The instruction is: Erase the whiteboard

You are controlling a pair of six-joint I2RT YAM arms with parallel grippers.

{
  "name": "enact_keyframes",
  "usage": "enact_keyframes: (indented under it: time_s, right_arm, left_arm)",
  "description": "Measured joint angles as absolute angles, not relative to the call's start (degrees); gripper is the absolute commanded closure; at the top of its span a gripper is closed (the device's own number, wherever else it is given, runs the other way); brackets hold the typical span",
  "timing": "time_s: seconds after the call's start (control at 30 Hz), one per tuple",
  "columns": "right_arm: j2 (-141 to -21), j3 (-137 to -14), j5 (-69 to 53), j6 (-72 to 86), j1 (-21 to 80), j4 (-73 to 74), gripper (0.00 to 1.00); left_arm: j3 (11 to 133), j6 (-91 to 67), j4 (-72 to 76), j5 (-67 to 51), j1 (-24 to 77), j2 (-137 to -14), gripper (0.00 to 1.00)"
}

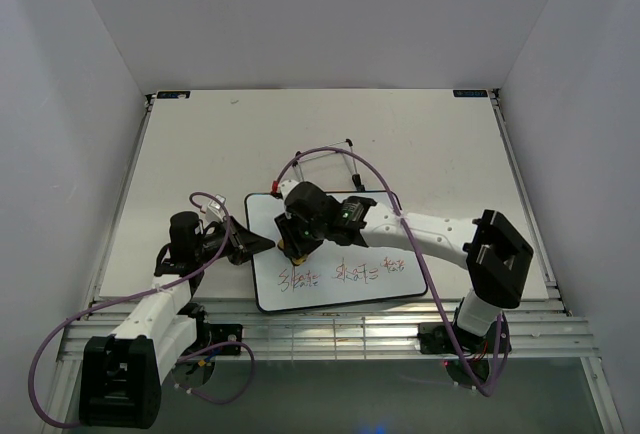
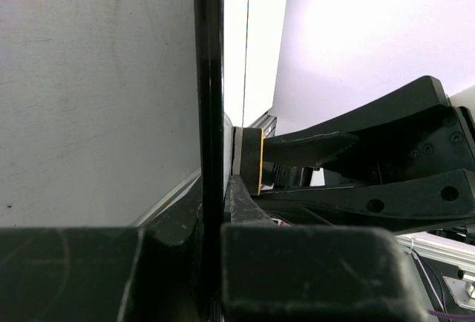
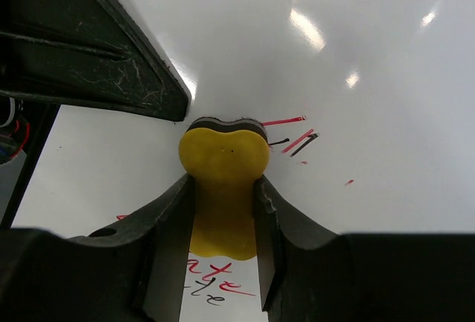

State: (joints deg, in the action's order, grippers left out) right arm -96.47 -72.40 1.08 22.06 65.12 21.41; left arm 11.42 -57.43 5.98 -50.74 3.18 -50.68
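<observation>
Near-centre on the pale flat table [image 1: 200, 144], just beyond the arm bases, I've got the large glossy white rectangular whiteboard [image 1: 370, 254] with its thin black rim propped up at a slant, slightly skewed. Red-and-black scribbled writing [image 1: 355, 273] sits in three clumps along its near strip. The far part of the board reads blank where the arm doesn't cover it. The right wrist view shows a few short red and black strokes [image 3: 293, 140] just right of the eraser, and more writing on the near side of it.

The small yellow foam eraser [image 3: 225, 155] has its dark felt layer against the board. It's pinched snug between the two fingers of the right gripper [image 3: 225, 196], one on each side. From the top view I see that gripper [image 1: 297, 246] over the left-centre of the board, just beyond the leftmost clump.

The left gripper [image 1: 262, 242] comes in from the left and is clamped on the board's left rim. Its wrist view shows the black rim running straight between the two pressed-in fingers [image 2: 312, 270], with the eraser edge-on further along.

A thin wire easel stand [image 1: 340, 154] with black tips holds the board up from behind, its top showing past the far edge. A purple cable [image 1: 390, 194] loops over the right arm.
</observation>
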Motion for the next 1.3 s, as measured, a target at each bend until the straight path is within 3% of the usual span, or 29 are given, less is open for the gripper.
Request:
enact_keyframes:
  time_s: [0.43,1.0,1.3]
  right_arm:
    - [-92.62,-65.1,1.21,21.87,55.68,20.14,0.8]
    - [-101.23,-78.65,-4.67,18.35,62.13,20.88,0.8]
    - [-94.56,-68.49,-4.25,18.39,62.54,15.46,0.8]
  left_arm:
    - [11.42,-58.06,6.04,-50.02,3.73,-50.28,1.0]
    - [11.42,-58.37,5.74,-49.98,4.1,-49.67,1.0]
    - [11.42,-58.63,5.58,-49.47,4.45,-49.39,1.0]
